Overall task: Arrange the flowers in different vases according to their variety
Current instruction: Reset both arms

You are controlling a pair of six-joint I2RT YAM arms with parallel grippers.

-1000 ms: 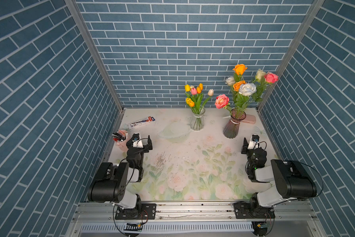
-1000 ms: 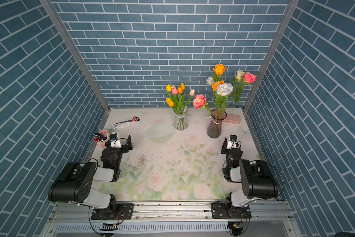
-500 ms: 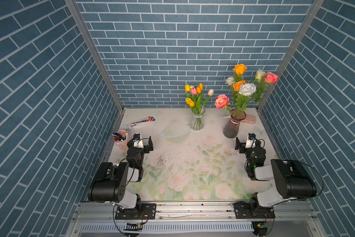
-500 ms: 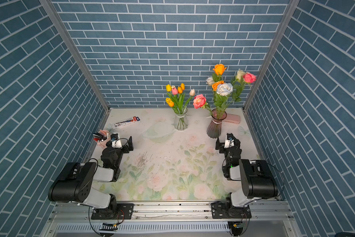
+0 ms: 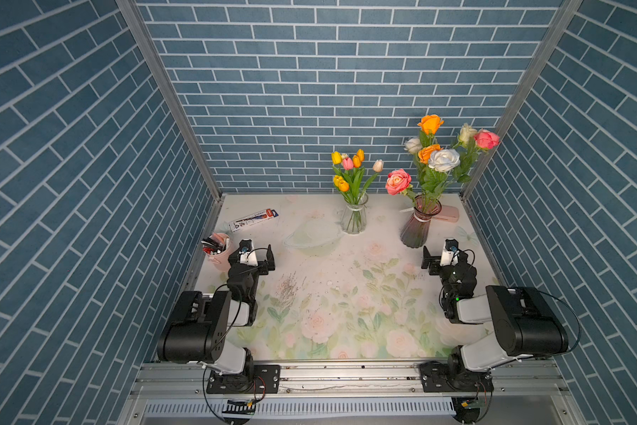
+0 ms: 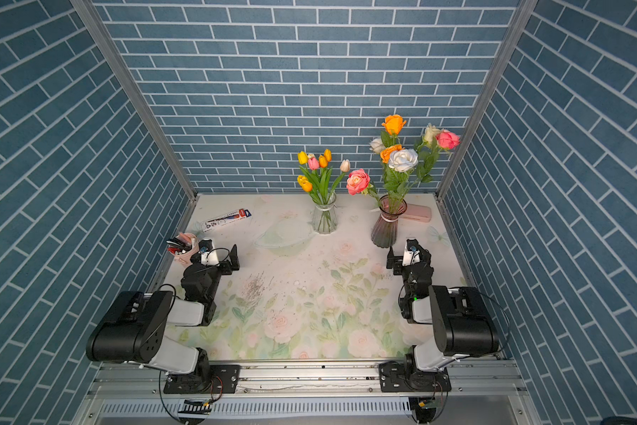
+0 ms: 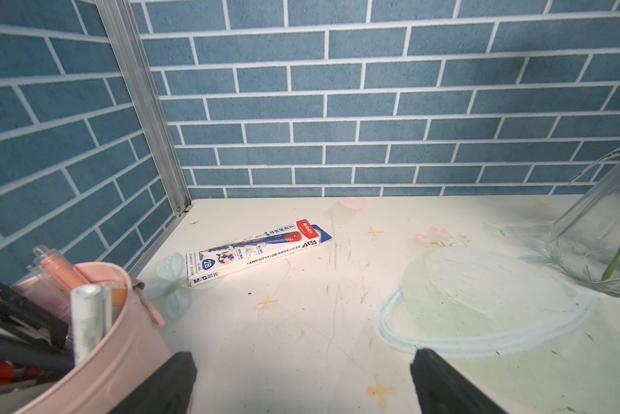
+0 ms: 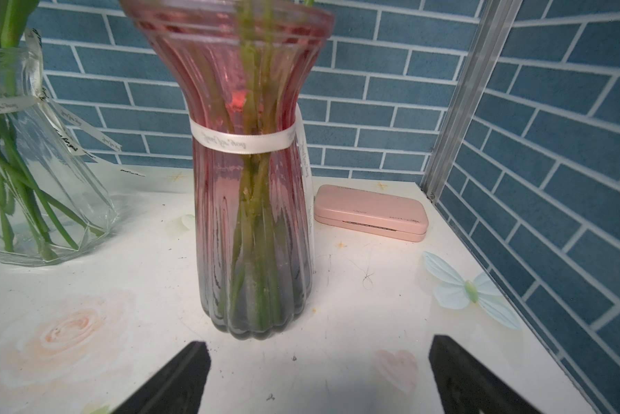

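Note:
Several tulips (image 5: 350, 173) stand in the clear ribbed vase (image 5: 354, 220) at the back middle of the table. Several roses (image 5: 443, 159) stand in the taller purple-pink vase (image 5: 418, 230) to its right; both vases show in both top views. My right gripper (image 8: 317, 376) is open and empty just in front of the purple-pink vase (image 8: 255, 215), low over the table and apart from it. Rose stems show through its glass. My left gripper (image 7: 301, 380) is open and empty near the left edge, with the clear vase (image 7: 602, 233) far off to one side.
A pink pen cup (image 5: 217, 254) full of pens stands right beside my left gripper (image 5: 257, 251). A pencil box (image 5: 253, 219) lies at the back left. A flat pink case (image 5: 448, 214) lies behind the purple-pink vase. Brick walls close three sides.
My right gripper's jaws have spread from partly closed to wide open, and it has shifted slightly left in front of the purple-pink vase. The left arm has not moved.

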